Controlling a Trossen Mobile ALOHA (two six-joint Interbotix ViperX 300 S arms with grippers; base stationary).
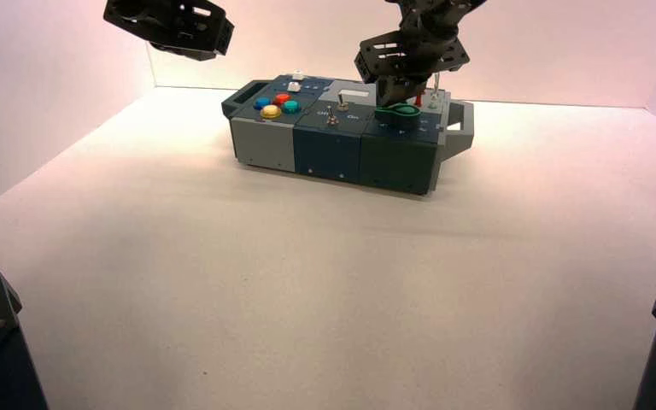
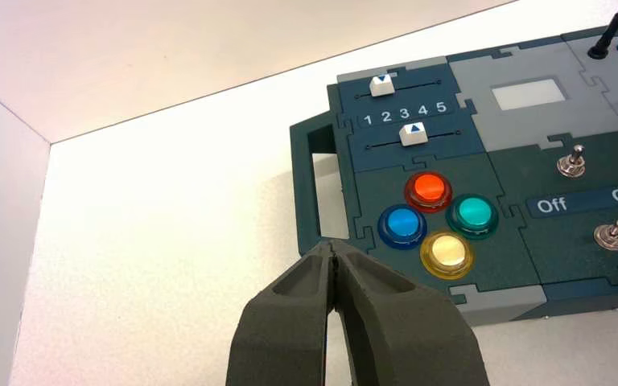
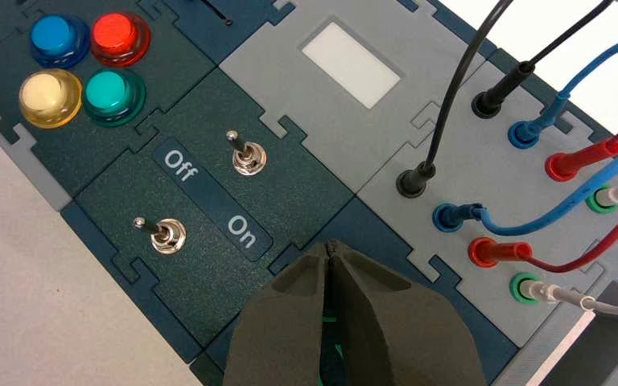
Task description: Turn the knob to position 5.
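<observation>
1. Box: landmark for everything below. Long, low, built of grey and dark teal modules, a handle at each end. Sits on the white table.

2. Right gripper: over the box's right-hand end, next to the wire sockets. Fingertips pressed together, tips meeting in the right wrist view. A sliver of green shows low between the fingers; whether they actually pinch the knob there I cannot tell.

3. Left gripper: parked high, above and in front of the box's left end. Fingers closed on nothing, tips over the box edge near the four coloured push buttons.

4. Knob: on the box's top at its right-hand module, front of the sockets, right of the two toggle switches. Green teardrop on a dark round base, directly under the right gripper. Pointer direction and dial marks are not legible.

5. Handling, judged:
   - Small, rigid plastic, light; fixed to the box, so it only rotates.
   - Smooth flanks, probably somewhat slippery.
   - Best hold: fingers across the two flat sides of the teardrop, pointer left free, then twist from the wrist.
   - Too much torque may shift the box.
</observation>
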